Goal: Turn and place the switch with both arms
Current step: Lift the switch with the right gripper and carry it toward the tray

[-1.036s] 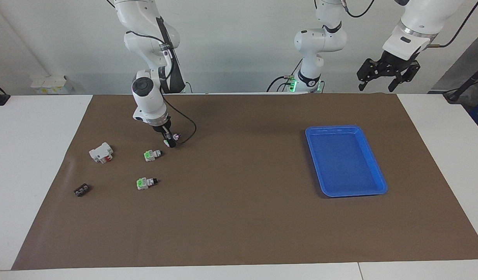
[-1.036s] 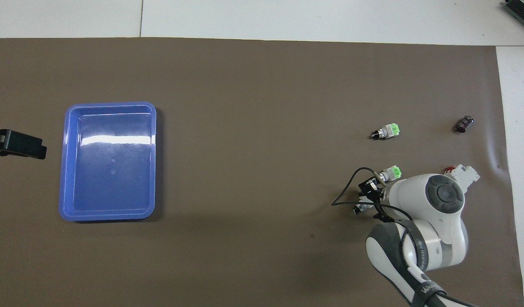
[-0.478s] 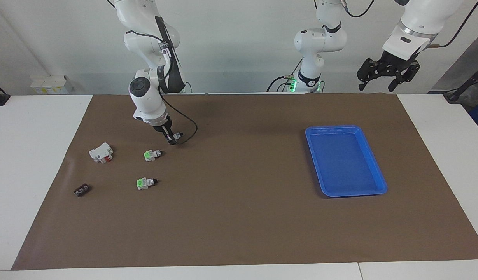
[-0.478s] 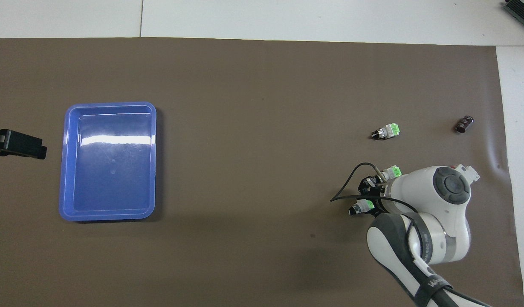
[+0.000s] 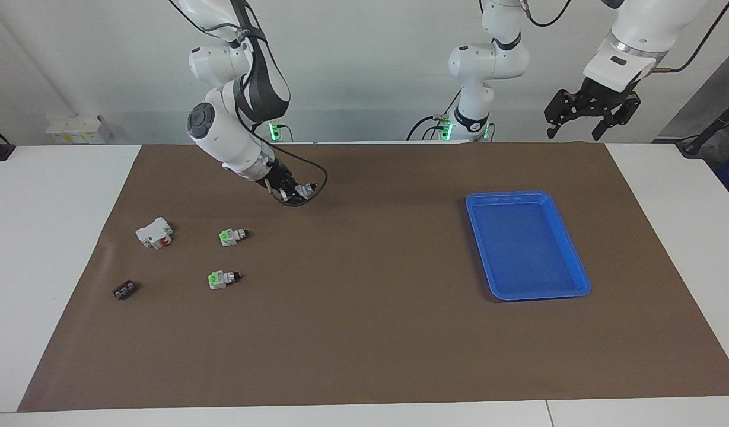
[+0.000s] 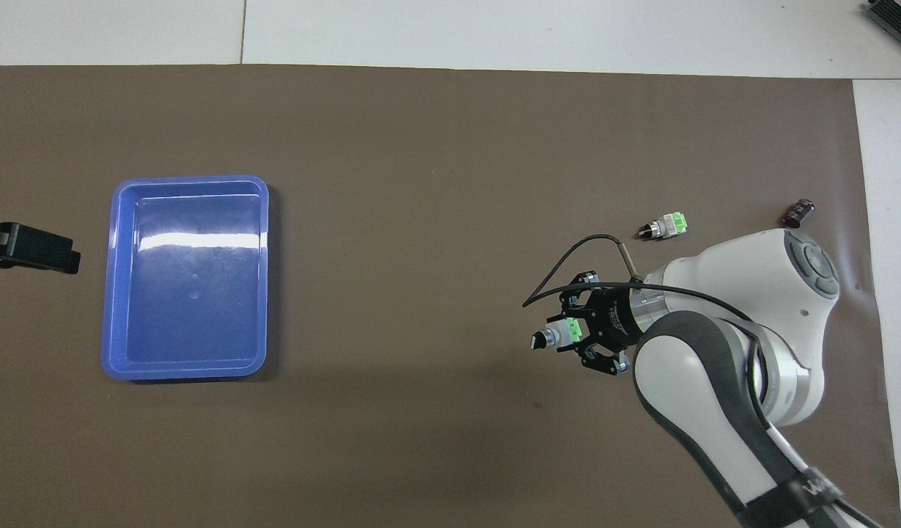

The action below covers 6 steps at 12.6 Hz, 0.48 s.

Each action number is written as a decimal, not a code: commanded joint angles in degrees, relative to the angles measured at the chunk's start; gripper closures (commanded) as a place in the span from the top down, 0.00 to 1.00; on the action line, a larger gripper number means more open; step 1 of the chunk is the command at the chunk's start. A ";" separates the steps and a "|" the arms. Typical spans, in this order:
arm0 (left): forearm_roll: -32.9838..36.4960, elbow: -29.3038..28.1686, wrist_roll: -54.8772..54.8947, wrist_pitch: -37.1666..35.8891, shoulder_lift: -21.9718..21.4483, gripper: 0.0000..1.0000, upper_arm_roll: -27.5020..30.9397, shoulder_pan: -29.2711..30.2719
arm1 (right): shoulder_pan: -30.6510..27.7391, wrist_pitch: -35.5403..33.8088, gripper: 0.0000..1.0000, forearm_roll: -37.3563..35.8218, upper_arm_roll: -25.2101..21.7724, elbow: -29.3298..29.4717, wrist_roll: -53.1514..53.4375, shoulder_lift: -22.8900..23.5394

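Note:
My right gripper (image 5: 294, 191) is shut on a switch (image 5: 305, 190) and holds it in the air over the mat, tilted toward the table's middle. In the overhead view the held switch (image 6: 556, 336) shows its green face and black knob end, which pokes out of the right gripper (image 6: 580, 331). Two more switches (image 5: 232, 236) (image 5: 223, 279) lie on the mat at the right arm's end. Only one of them (image 6: 664, 227) shows in the overhead view. My left gripper (image 5: 591, 112) waits open, high over the mat's side at the left arm's end.
A blue tray (image 5: 527, 196) lies toward the left arm's end; it also shows in the overhead view (image 6: 190, 179). A white block with a red part (image 5: 155, 232) and a small flat black piece (image 5: 124, 290) lie near the switches.
My right gripper has risen off the mat with the switch and swung toward the table's middle, its wrist turning. The left arm has not moved.

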 commanded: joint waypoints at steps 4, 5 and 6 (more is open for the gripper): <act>0.61 -1.49 -0.08 -0.37 -1.48 1.00 -0.22 0.33 | 7.46 -3.23 0.00 7.50 0.54 21.29 14.61 6.00; 0.61 -1.49 -0.08 -0.37 -1.48 1.00 -0.22 0.42 | 8.78 -3.23 0.00 7.94 0.63 24.46 16.98 6.35; 0.53 -1.49 -0.08 -0.37 -1.48 1.00 -0.22 0.42 | 10.19 -2.53 0.00 8.90 0.63 27.27 19.61 8.00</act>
